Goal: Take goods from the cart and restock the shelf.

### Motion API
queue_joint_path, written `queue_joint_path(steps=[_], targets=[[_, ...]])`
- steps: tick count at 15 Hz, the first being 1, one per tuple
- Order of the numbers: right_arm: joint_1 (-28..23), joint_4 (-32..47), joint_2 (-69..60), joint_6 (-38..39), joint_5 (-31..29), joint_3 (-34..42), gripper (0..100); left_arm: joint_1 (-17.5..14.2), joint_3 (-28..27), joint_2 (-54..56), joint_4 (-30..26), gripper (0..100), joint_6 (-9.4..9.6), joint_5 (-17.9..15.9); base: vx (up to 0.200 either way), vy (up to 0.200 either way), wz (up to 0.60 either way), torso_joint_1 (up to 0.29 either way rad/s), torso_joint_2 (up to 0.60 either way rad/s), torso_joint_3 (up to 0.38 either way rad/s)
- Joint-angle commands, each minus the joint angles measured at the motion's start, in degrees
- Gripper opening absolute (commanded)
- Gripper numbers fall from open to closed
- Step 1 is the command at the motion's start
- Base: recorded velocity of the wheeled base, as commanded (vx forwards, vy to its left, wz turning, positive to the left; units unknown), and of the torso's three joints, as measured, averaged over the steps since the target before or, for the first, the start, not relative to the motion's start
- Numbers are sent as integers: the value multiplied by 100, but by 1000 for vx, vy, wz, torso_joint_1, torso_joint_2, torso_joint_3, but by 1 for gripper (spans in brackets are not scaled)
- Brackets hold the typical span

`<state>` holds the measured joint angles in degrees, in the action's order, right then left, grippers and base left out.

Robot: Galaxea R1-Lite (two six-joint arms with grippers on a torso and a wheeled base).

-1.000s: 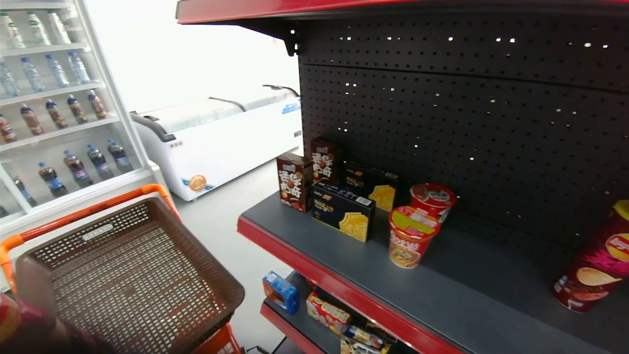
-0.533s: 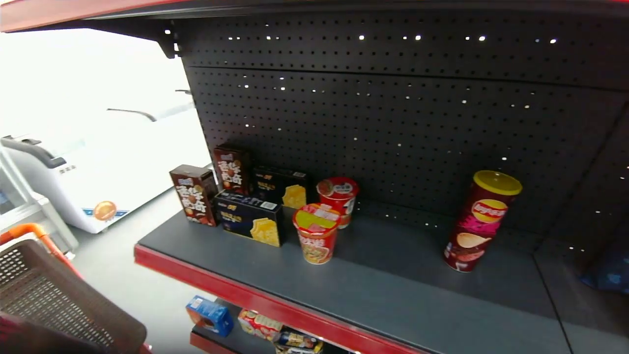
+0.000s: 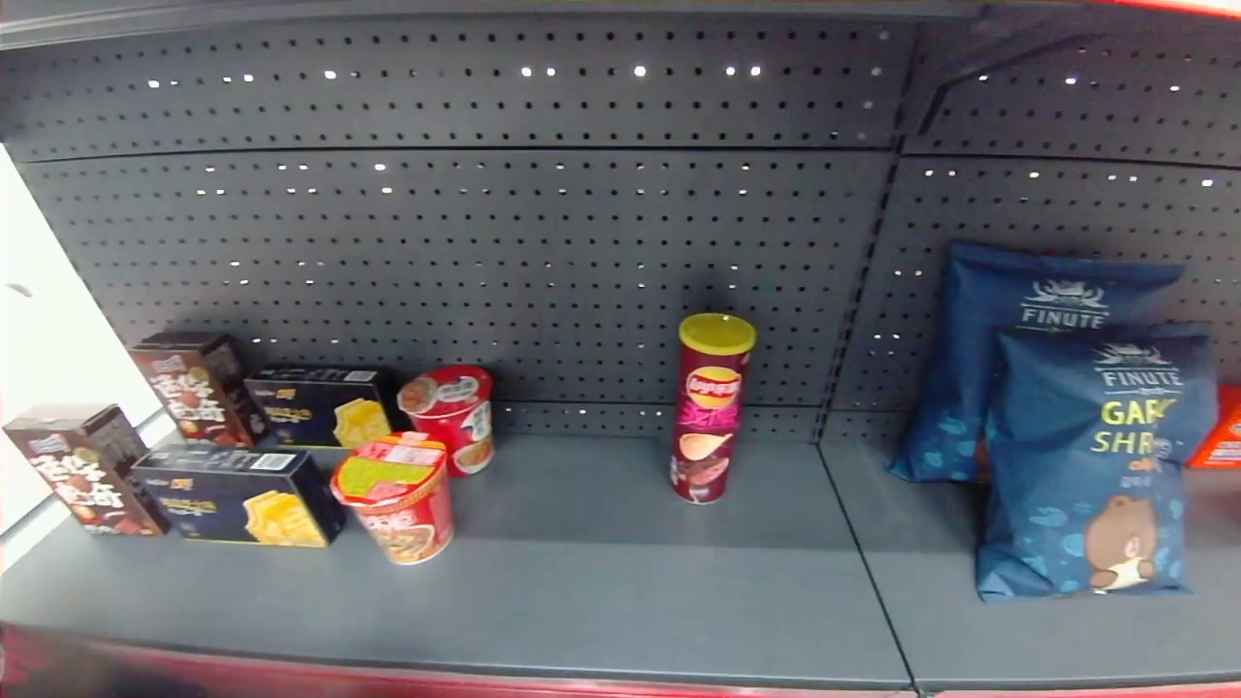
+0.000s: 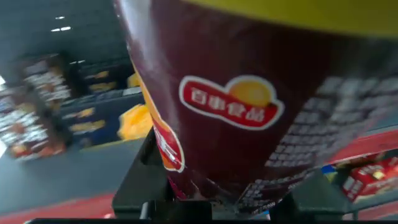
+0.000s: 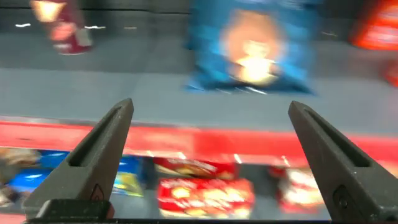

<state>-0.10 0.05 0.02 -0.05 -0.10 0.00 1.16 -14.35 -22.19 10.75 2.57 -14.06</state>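
Left pincer (image 4: 224, 200): gripped the held chip can (image 4: 249, 106), which sat close against the wrist camera, yellow lid outward.
Right pincer (image 5: 211, 155): gaped wide and held nothing; its fingers (image 5: 99, 155) hung before the red front lip of the shelf (image 3: 582, 582).
Beyond it: blue snack bag (image 5: 249, 43) stood on the shelf.
Shelf middle: standing chip can (image 3: 713, 407), upright, near the back panel.
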Motion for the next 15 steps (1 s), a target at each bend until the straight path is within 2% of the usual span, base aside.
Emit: queue_joint_path(steps=[1, 8, 10, 11, 12, 13, 14, 15], targets=[[1, -5, -2, 5, 1, 0, 100, 7, -7, -40, 6, 0, -2, -1, 0, 0, 0, 0, 0, 0], [1, 4, -2, -4, 1, 0, 100, 7, 90, 224, -3, 0, -20, 26, 0, 0, 0, 0, 0, 0], [229, 48, 674, 102, 10, -26, 100, -19, 55, 285, -108, 0, -11, 26, 0, 0, 0, 0, 0, 0], [353, 4, 1659, 321, -25, -26, 100, -45, -24, 320, -328, 0, -11, 34, 0, 0, 0, 0, 0, 0], [616, 21, 1202, -312, 98, -158, 100, -89, -68, 399, -398, 0, -2, 43, 0, 0, 0, 0, 0, 0], [810, 39, 1254, -725, 168, -633, 100, -107, -68, 461, -434, 0, -2, 70, 0, 0, 0, 0, 0, 0], [845, 136, 2221, -769, 335, -1846, 100, -116, -68, 681, -592, 0, 6, 105, 0, 0, 0, 0, 0, 0], [880, 206, 2388, -733, 414, -1942, 100, -116, -68, 725, -662, 0, 6, 114, 0, 0, 0, 0, 0, 0]])
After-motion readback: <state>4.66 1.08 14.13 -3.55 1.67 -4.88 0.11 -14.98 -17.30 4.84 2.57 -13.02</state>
